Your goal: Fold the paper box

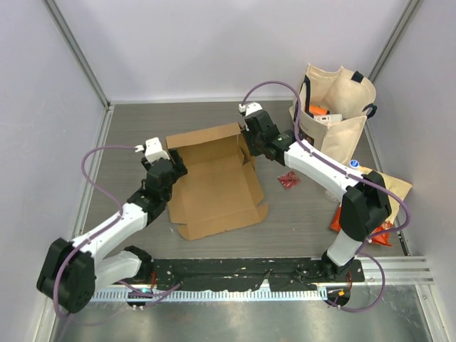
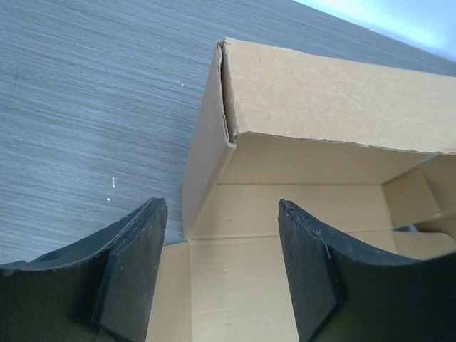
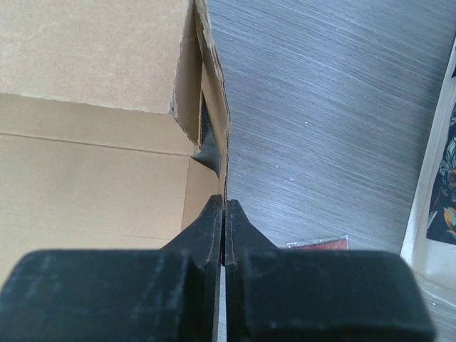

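The paper box (image 1: 214, 182) is plain brown cardboard, half formed, in the middle of the table, with its back wall and side walls raised and its front panel lying flat. My left gripper (image 1: 173, 166) is open at the box's left wall, its jaws wide apart over the inside floor (image 2: 235, 285), next to the upright left wall (image 2: 203, 153). My right gripper (image 1: 251, 147) is shut on the thin edge of the box's right wall (image 3: 222, 149), the cardboard pinched between its fingers (image 3: 210, 231).
A cream canvas tote bag (image 1: 335, 114) stands at the back right with items inside. An orange snack bag (image 1: 381, 214) lies by the right arm's base. A small red packet (image 1: 289, 179) lies right of the box, and shows in the right wrist view (image 3: 320, 244). Enclosure walls ring the table.
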Robot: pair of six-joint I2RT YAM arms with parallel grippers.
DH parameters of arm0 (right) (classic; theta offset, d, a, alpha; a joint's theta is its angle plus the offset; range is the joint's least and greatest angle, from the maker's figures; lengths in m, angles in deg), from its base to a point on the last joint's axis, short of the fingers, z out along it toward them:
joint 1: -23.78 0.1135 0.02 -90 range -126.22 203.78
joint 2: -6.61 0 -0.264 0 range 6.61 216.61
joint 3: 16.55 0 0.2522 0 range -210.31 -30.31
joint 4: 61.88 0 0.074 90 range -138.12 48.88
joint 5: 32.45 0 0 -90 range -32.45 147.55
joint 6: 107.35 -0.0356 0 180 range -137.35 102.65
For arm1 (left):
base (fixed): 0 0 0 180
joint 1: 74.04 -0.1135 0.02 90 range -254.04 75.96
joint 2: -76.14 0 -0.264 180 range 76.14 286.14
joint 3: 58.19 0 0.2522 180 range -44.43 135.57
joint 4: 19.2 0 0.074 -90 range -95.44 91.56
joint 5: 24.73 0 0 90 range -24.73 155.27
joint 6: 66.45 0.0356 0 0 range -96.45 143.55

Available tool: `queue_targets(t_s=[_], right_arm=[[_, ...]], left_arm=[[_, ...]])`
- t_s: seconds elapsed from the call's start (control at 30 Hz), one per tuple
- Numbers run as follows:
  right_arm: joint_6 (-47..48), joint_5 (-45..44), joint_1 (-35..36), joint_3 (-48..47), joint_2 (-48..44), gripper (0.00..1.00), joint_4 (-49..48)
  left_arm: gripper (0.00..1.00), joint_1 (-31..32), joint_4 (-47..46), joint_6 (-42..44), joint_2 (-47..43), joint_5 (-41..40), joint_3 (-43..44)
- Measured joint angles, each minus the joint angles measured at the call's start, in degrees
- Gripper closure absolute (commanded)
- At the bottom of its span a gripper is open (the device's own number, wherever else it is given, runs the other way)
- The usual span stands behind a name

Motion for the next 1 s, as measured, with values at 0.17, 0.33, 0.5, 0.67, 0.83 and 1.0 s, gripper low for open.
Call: queue_targets(t_s=[0.17,0.33,0.5,0.67,0.83,1.0], right_arm=[[-2.0,-0.2,0.0,0.8,-0.2,0.99,-1.6],[-4.9,-0.2,-0.4,2.4,-1.0,0.98,-2.8],[-7.6,0.8,-1.3,3.9,-1.9,0.99,-3.5],[-9.3,2.1,-1.9,4.2,-2.9,0.98,-3.6],[-10.3,3.3,-2.1,4.2,-3.3,0.99,-3.6],[-11.8,4.4,-2.1,4.2,-3.4,0.99,-3.5]], left_arm=[[0.42,0.2,6.6,-6.0,-10.4,5.0,-0.5],[0.44,5.1,6.8,-10.8,-17.4,9.6,-3.6],[0.55,20.0,3.7,-9.7,-9.8,8.2,-3.6],[0.76,30.3,-3.1,-6.9,10.2,7.1,2.5],[0.85,31.0,-12.0,-6.8,25.2,7.0,7.8],[0.87,31.1,-19.8,-7.9,36.7,7.0,11.4]])
